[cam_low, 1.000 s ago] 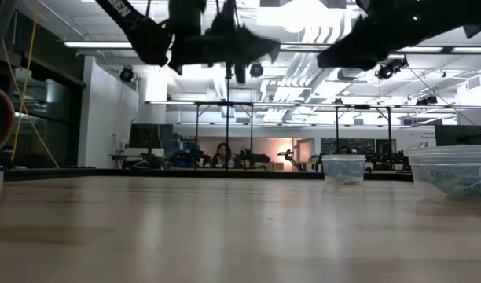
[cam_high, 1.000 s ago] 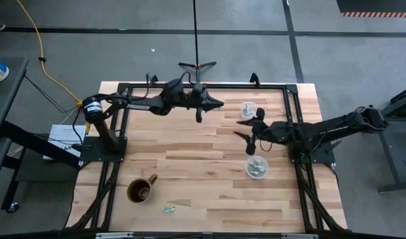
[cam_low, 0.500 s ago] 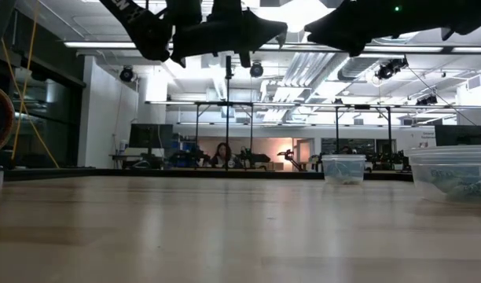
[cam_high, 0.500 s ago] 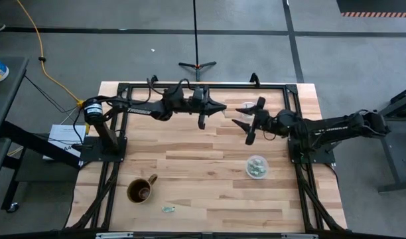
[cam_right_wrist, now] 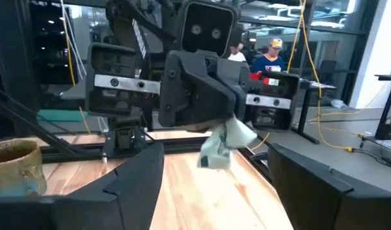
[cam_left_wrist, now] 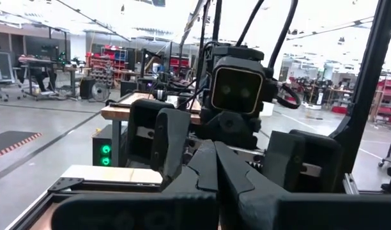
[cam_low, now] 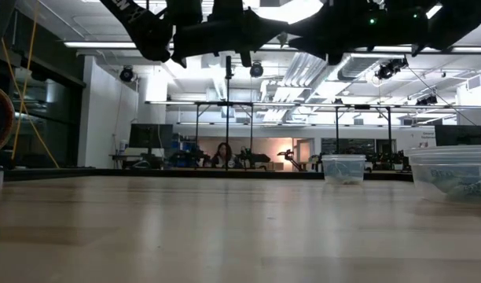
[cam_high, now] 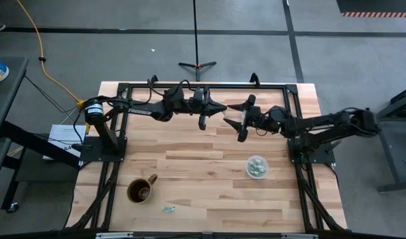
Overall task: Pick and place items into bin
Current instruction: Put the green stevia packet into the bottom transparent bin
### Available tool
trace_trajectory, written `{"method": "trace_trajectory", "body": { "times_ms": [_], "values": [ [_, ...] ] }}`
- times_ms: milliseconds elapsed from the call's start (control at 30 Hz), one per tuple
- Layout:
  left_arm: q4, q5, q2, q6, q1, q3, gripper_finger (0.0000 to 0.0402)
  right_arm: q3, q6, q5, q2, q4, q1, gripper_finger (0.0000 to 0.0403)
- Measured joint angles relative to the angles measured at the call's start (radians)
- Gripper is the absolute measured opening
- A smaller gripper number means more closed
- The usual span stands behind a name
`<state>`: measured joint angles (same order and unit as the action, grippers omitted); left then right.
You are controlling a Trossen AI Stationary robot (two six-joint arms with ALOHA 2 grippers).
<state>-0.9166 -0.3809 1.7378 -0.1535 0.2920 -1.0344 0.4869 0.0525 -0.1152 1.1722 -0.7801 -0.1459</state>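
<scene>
- I see a pale shiny item [cam_right_wrist: 222, 145] pinched in the left hand [cam_high: 218, 106], whose fingers are clenched on it, high over the far middle of the worktop [cam_high: 203, 166].
- My right hand [cam_high: 237, 119] faces it, fingers spread, just beside.
- One more item [cam_high: 168, 209] lies near the mug [cam_high: 140, 190].
- Others sit in the bin [cam_high: 257, 166] to the right.

Desk [cam_high: 203, 166]: pale wood planks, black frame. Mug [cam_high: 141, 190]: brown. Item [cam_high: 168, 209] beside mug: pale green-silver. Arms: dark.
</scene>
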Motion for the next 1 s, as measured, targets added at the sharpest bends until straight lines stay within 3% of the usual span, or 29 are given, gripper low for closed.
{"method": "trace_trajectory", "body": {
  "times_ms": [467,800,1000],
  "values": [
    [0.001,0.001,0.0,0.0,0.0,0.0,0.0027,0.05,0.0,0.003,0.041,0.013,-0.03,0.0232],
    [0.002,-0.001,0.0,0.0,0.0,0.0,0.0022,0.05,0.024,0.034,0.041,0.02,-0.04,0.0123],
    [0.002,-0.003,0.0,0.0,0.0,0.0,0.0043,0.05,0.035,0.036,0.041,0.02,-0.04,0.0052]
  ]
}}
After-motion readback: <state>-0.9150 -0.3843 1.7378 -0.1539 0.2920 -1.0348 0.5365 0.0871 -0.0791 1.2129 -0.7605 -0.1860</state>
